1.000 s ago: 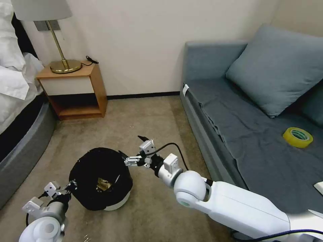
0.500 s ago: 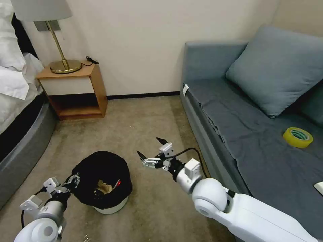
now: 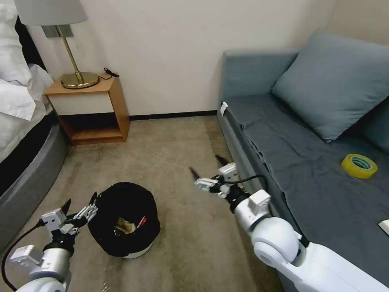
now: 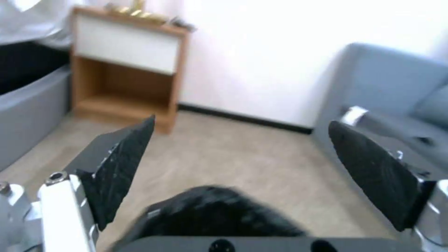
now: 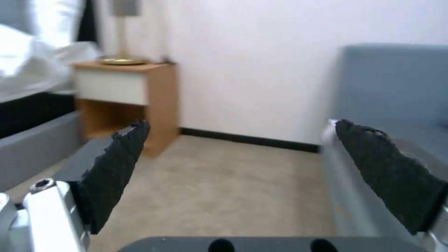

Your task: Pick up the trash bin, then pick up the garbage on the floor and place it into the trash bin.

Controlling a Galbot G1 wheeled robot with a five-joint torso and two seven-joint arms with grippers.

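Trash bin (image 3: 123, 221): small, round, white body, crinkled black plastic liner folded over rim, upright on short-pile beige carpet (image 3: 170, 142). Garbage (image 3: 126, 225) inside: crumpled tan paper scrap w/ a red bit beside it. Left tool (image 3: 79, 202) just beside bin's left rim, not touching, black textured fingers spread wide. Right tool (image 3: 208, 167) well apart from bin, near grey fabric sofa (image 3: 283, 134) edge, fingers spread, holding nothing. Glossy yellow tape roll (image 3: 359, 166) lies on sofa seat.
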